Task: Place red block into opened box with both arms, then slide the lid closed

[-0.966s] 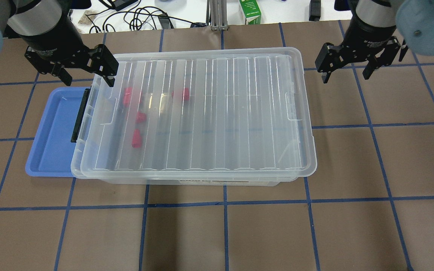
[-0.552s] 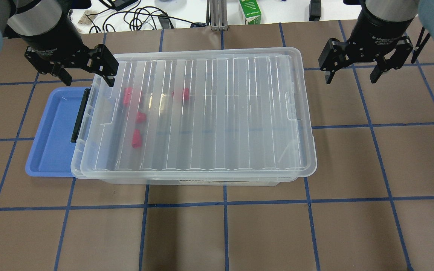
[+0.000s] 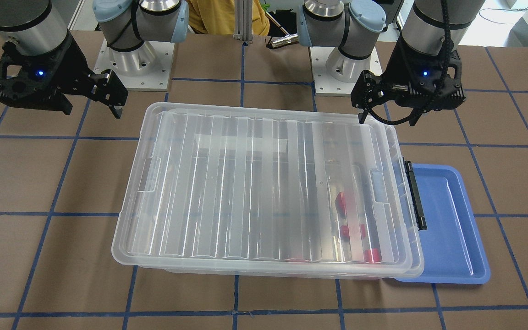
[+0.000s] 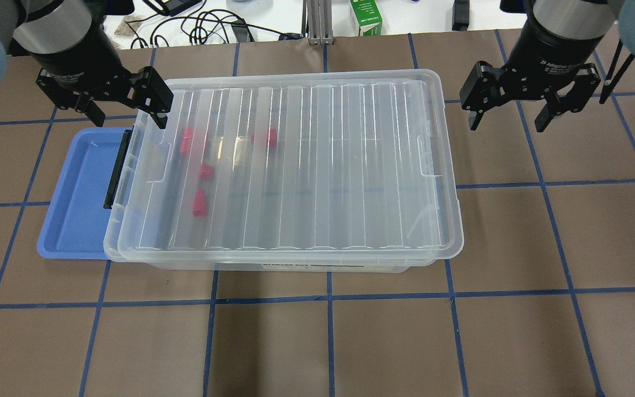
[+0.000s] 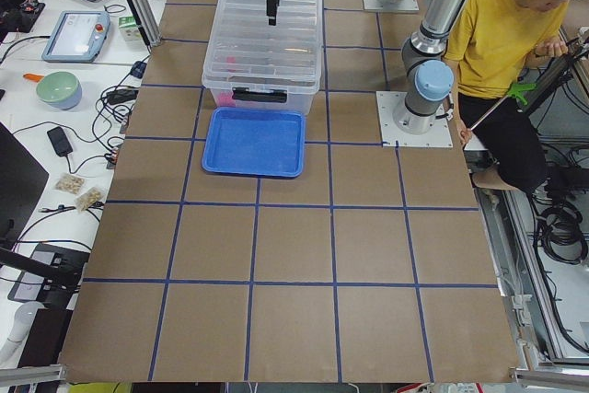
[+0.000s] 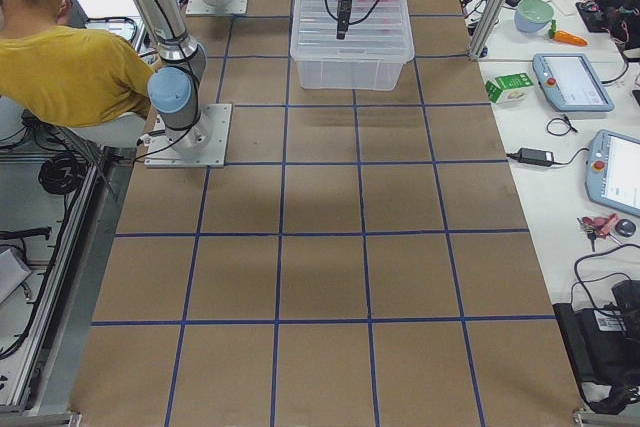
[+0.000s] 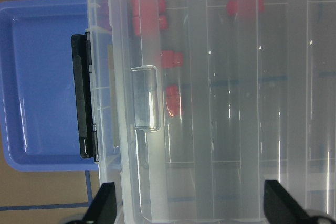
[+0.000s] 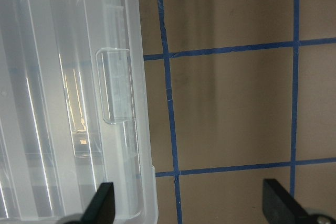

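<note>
The clear box [image 4: 452,182] stands mid-table with the ridged lid [image 4: 317,165] lying over nearly all of it, set slightly toward the right end. The black latch [image 4: 113,171] shows past the lid's left edge. Several red blocks [image 4: 200,203] lie inside near the left end, also seen through the lid as red blocks [image 7: 173,100]. My left gripper [image 4: 128,116] hovers open over the box's far left corner, holding nothing; its fingertips [image 7: 102,205] frame the left wrist view. My right gripper [image 4: 506,124] hangs open and empty over bare table, just past the box's far right corner.
A blue tray [image 4: 75,204] lies against the box's left end, partly beneath it. Cables and a green carton [image 4: 366,16] sit beyond the far table edge. A person in a yellow shirt [image 5: 497,34] sits beside the robot bases.
My right gripper has shifted a little, rising slightly toward the near side. The left gripper, box, lid and blocks stay put.
</note>
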Robot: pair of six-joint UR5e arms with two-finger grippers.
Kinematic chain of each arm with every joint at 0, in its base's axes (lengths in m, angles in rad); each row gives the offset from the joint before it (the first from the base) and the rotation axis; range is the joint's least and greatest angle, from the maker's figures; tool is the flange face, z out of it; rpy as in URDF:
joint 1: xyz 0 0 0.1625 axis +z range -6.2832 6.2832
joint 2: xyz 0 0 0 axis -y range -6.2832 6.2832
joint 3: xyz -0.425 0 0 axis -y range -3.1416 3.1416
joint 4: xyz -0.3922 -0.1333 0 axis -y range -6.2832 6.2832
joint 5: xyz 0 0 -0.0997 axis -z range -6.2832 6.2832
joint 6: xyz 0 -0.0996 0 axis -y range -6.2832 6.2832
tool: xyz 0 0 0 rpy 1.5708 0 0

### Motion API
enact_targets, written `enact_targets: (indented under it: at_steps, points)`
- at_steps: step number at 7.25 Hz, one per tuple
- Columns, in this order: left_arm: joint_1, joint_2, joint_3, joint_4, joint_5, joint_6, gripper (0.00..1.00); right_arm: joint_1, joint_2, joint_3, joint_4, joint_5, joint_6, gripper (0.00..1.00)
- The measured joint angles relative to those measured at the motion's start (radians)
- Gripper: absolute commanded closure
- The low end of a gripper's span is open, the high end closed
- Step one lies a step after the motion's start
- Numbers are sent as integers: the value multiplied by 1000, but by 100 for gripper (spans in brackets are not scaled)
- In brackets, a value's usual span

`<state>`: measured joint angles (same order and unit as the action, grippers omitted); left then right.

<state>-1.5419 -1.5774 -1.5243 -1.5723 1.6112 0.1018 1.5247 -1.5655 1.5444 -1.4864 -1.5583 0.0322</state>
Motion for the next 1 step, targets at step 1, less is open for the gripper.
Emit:
enact_targets:
  at_steps: [1]
  points:
    - [-1,-4,0,0,0,0,0,10,-1,7,-2,-1,3,0]
